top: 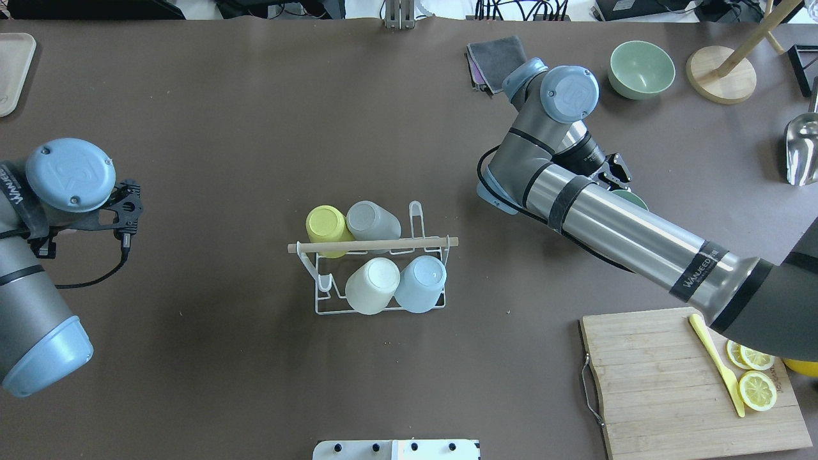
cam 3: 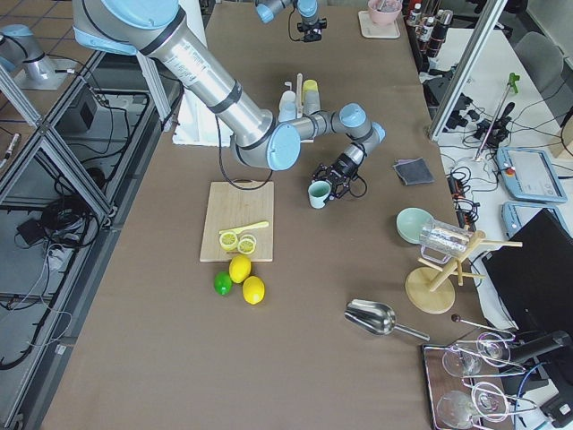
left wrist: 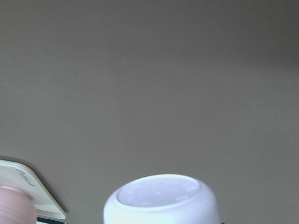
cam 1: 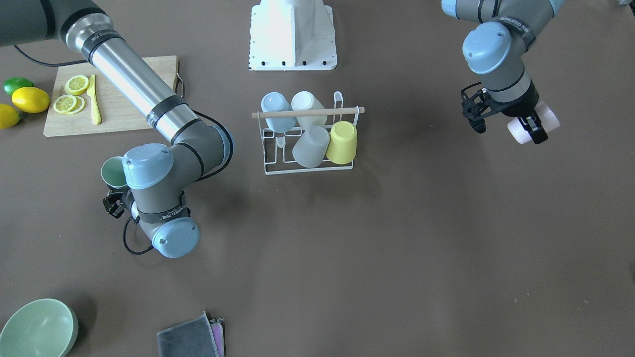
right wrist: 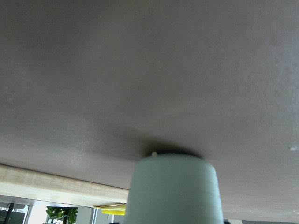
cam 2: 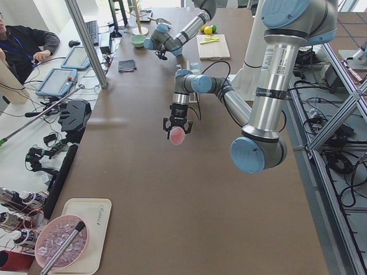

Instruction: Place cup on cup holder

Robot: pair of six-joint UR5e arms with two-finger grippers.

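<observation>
We hold a pink cup [cam 1: 548, 118] clamped in the left gripper [cam 1: 530, 125] and a green cup [cam 3: 316, 195] in the right gripper [cam 3: 328, 189], both well apart from the holder [cam 1: 357, 110]; misaimed, either may strike its seated cups [cam 1: 311, 146].

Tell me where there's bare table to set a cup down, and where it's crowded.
Bare: the wide stretch between the rack and the left arm, and the strip between rack and cutting board. Crowded: the far right corner, with cloth, bowl and wooden stand. The rack has four cups, two prongs free.
</observation>
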